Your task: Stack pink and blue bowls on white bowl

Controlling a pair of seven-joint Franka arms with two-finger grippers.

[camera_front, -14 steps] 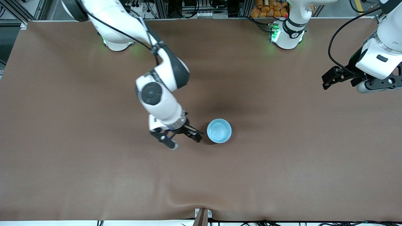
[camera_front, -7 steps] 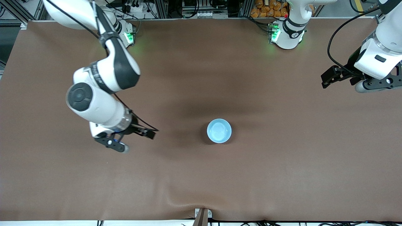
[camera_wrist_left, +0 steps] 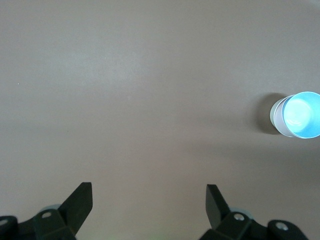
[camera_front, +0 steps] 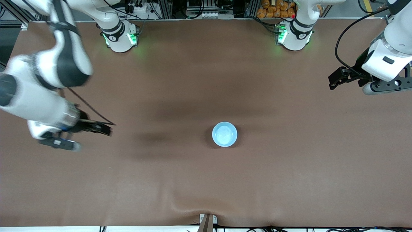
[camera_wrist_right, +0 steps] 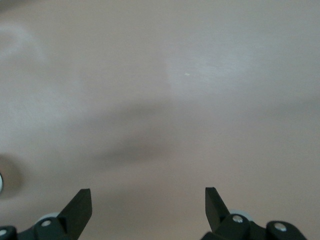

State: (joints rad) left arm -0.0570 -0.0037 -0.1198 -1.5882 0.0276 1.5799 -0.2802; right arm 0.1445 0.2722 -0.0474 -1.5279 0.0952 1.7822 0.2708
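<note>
A small glossy sky-blue bowl (camera_front: 224, 134) is sitting mid-surface (camera_front: 289, 180), apparently topping a whitish bowl; no pink one is showing. The right pincer (camera_front: 80, 137) and left pincer (camera_front: 349, 84) are hanging wide open and empty over opposite ends. Any nudge risks toppling the stack.

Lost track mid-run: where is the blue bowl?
In the front view, the blue bowl sits mid-table on the brown table, roughly midway between both arms' ends; no gripper over it.
</note>
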